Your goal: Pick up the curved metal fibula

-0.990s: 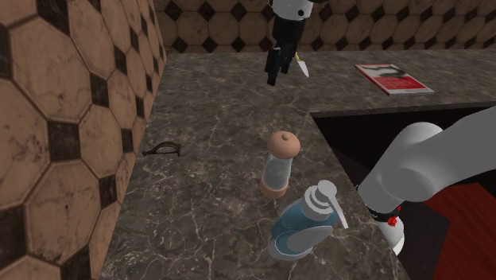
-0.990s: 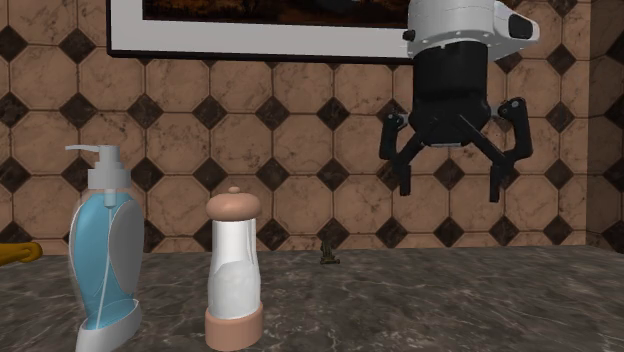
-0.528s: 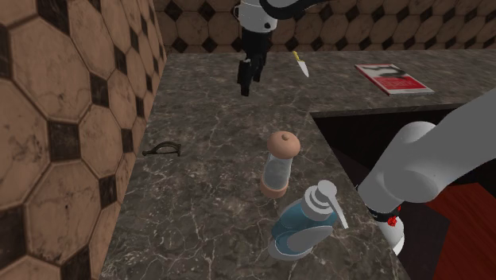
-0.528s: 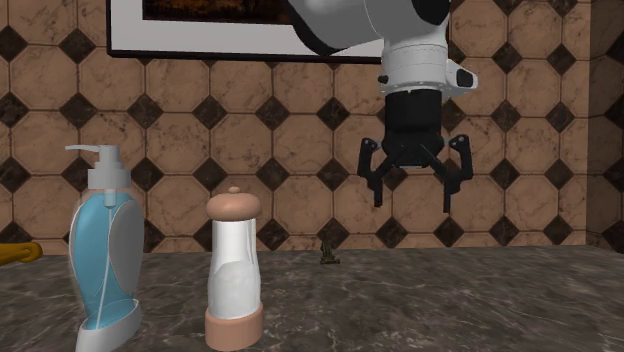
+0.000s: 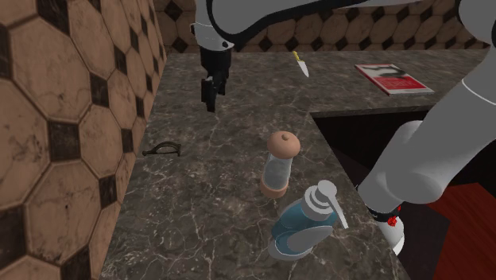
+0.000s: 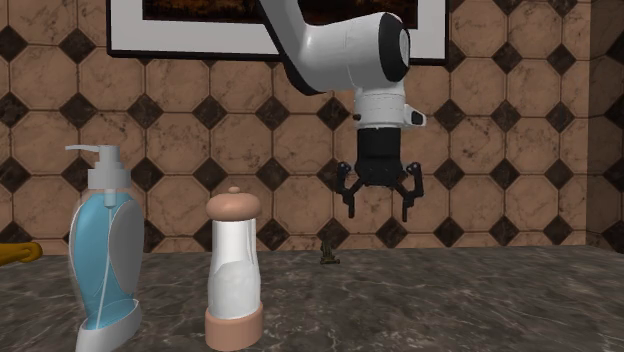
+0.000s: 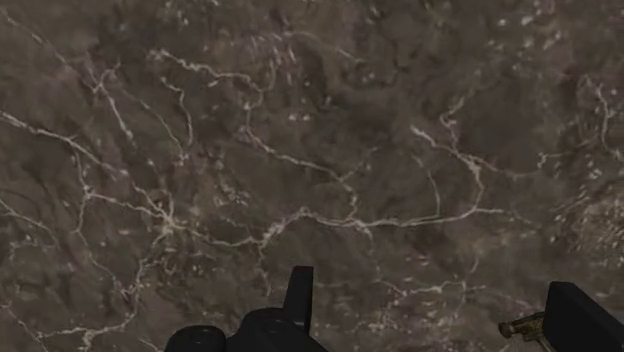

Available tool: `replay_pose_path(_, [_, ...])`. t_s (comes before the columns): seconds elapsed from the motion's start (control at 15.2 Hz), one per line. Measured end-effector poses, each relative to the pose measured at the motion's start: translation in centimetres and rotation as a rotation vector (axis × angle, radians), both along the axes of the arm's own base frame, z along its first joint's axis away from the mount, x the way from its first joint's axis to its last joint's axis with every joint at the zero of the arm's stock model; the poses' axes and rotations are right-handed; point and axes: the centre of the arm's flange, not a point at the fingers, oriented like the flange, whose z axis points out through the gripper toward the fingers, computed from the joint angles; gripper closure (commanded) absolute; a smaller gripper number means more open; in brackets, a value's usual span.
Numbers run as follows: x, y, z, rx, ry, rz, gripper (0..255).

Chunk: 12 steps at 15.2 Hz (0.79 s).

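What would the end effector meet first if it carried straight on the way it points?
Probably the bare veined countertop: the open end effector points down at it, with the fibula off to one side.
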Motion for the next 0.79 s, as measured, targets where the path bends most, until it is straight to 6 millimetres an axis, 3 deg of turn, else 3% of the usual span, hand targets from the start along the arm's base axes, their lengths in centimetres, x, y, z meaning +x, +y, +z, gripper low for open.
replay_pose_path(0.79, [2.8, 14.7, -4.9, 0.008, -0.011, 0.252, 0])
